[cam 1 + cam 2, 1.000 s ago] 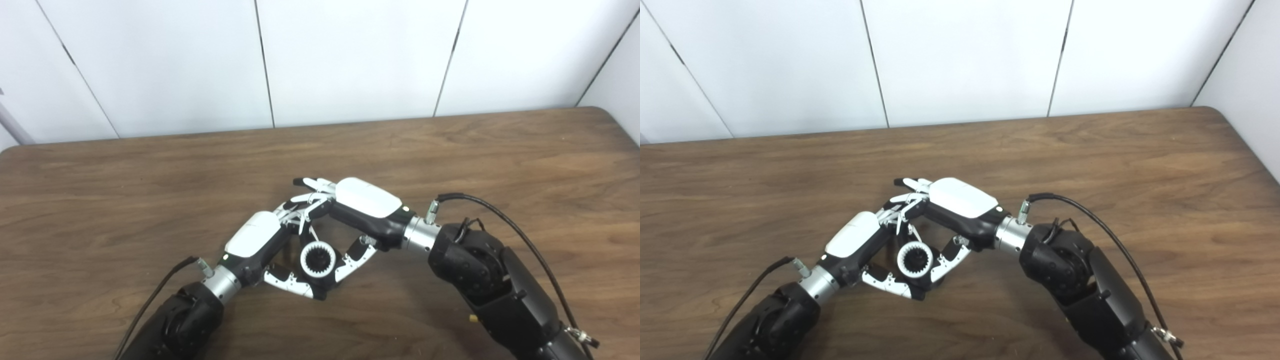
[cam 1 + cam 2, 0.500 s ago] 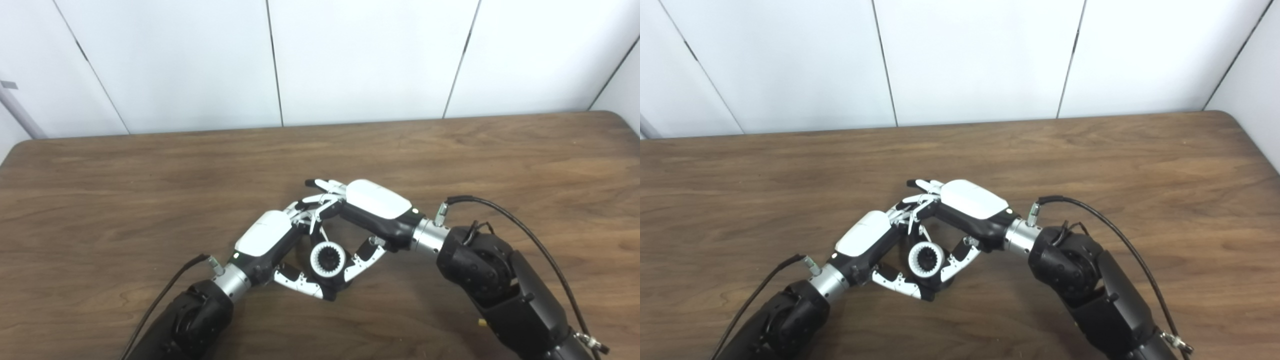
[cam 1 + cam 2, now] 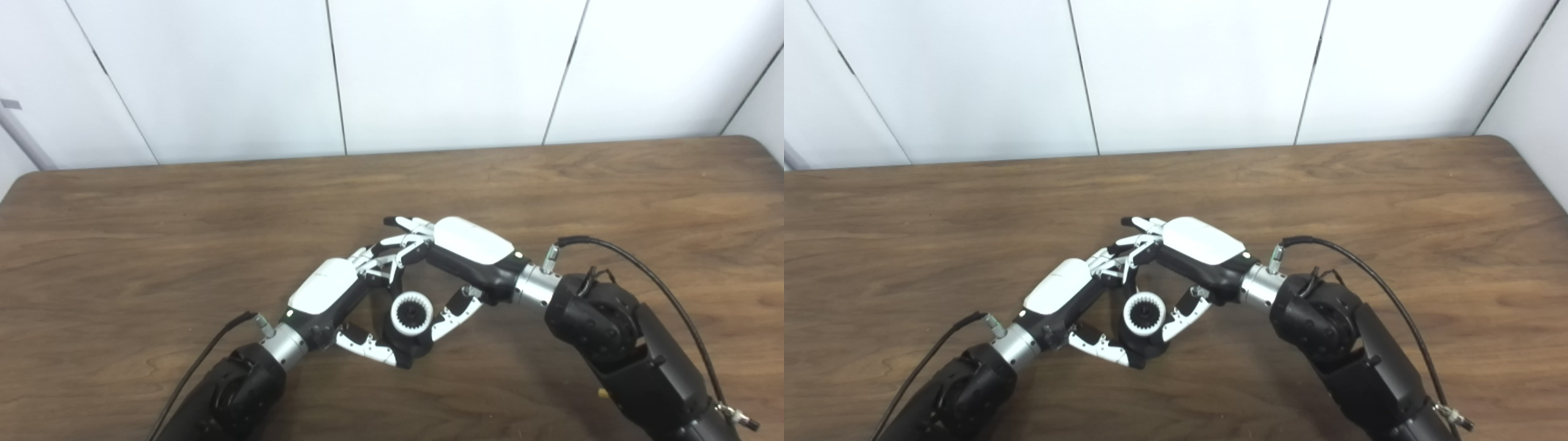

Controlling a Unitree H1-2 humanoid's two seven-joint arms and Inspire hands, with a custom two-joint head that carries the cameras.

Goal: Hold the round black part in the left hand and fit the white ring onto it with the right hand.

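Note:
The white ring (image 3: 411,313), toothed on its inside, sits around the top of the round black part (image 3: 415,351), low in the middle of the table. My left hand (image 3: 324,293) is shut on the black part, thumb under it and fingers curled over from behind. My right hand (image 3: 468,246) comes in from the right. Its thumb presses the ring's right side and its fingers arch over the top, interlaced with the left hand's fingers. Most of the black part is hidden by the ring and both thumbs. In the right eye view the ring (image 3: 1144,313) shows the black core in its centre.
The brown wooden table (image 3: 184,202) fills the view, with white wall panels (image 3: 429,73) behind its far edge. A black cable (image 3: 643,275) loops off the right wrist, and another leaves the left wrist (image 3: 214,343).
The camera shifted during the first half second. Since then the right hand and the ring have edged slightly right and up; the left hand has barely moved.

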